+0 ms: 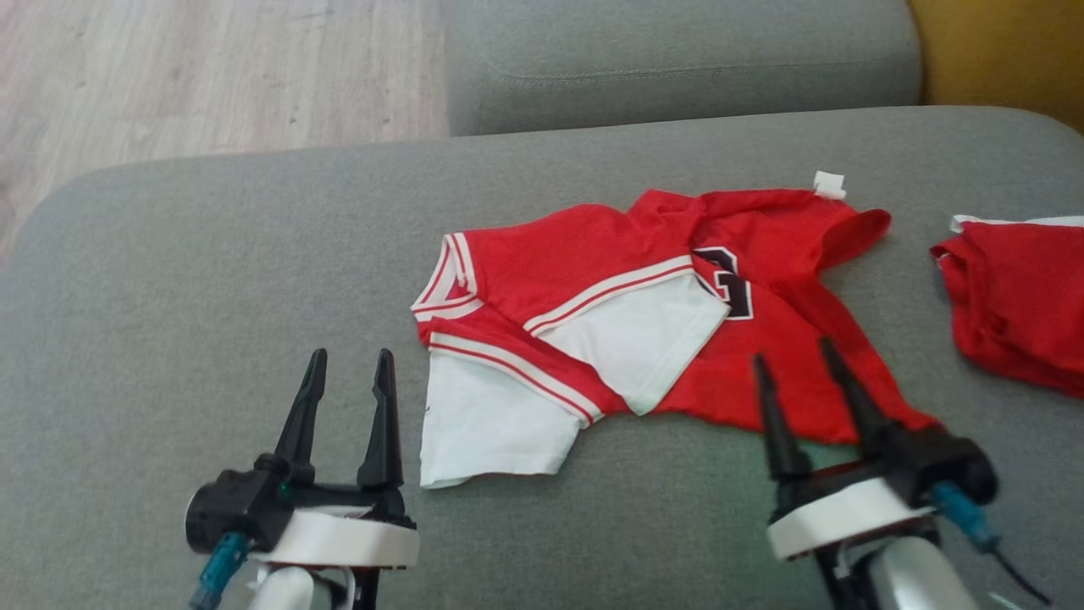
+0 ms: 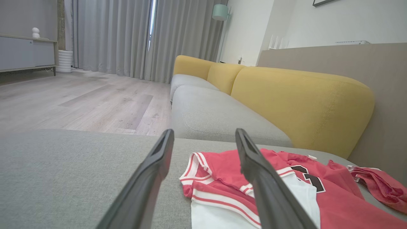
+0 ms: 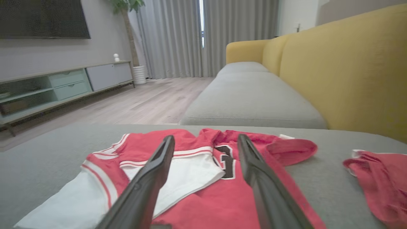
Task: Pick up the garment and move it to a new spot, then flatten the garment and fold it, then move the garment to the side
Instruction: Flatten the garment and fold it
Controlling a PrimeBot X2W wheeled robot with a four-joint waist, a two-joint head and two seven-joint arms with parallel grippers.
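Grey sofa seat cushion (image 1: 212,280) carries the work, with pale wood floor (image 1: 212,68) beyond it and a yellow backrest (image 1: 999,51) cut off at the head view's top corner. Near the cushion's middle lies the red and white garment (image 1: 593,254), crumpled and partly folded over itself. A white panel (image 1: 635,339) with red stripes lies across its chest and hides part of the dark printed number (image 1: 732,284), of which nothing more than what looks like a 3 can be read. A small white tag (image 1: 829,184) sticks out at the garment's far edge. Just beside the garment's white sleeve end hovers the left hand (image 1: 351,360), its 2 fingers spread wide with nothing between them. At the garment's near red hem sits the right hand (image 1: 793,352), fingers likewise spread wide and gripping nothing; whether its tips touch the cloth is hard to tell. To the garment's right, apart from it, a second red cloth (image 1: 1016,296) is cut off by the frame edge, so its shape cannot be made out.
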